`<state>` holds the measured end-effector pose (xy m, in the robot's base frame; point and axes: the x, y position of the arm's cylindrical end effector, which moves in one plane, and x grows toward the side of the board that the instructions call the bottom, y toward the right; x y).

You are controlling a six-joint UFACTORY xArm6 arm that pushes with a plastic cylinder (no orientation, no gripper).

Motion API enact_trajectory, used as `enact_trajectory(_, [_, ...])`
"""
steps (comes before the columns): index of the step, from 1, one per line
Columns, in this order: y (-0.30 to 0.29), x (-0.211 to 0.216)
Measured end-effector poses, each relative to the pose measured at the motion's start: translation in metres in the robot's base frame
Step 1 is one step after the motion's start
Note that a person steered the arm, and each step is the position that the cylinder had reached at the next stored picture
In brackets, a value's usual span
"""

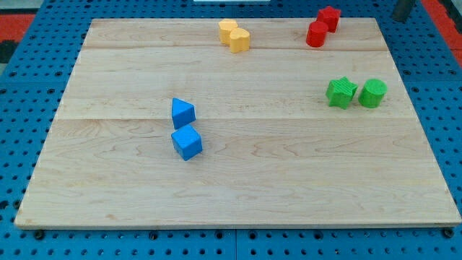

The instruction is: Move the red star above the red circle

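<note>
The red star (pixel 329 17) sits near the board's top edge, right of centre. The red circle (pixel 315 34) touches it, just below and to its left. My tip (pixel 398 17) shows at the view's top right corner, off the wooden board, well to the right of the red star and apart from every block.
Two yellow blocks (pixel 234 35) sit together at the top centre. A green star (pixel 341 92) and a green circle (pixel 373 93) sit side by side at the right. A blue triangle (pixel 182 112) sits just above a blue cube (pixel 187 142) left of centre. The wooden board (pixel 289 188) lies on a blue pegboard.
</note>
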<state>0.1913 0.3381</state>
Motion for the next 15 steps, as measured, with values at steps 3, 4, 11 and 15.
enact_trajectory(3, [-0.147,0.026])
enact_trajectory(4, [-0.144,0.061])
enact_trajectory(11, [-0.462,0.0])
enact_trajectory(15, [-0.228,0.006])
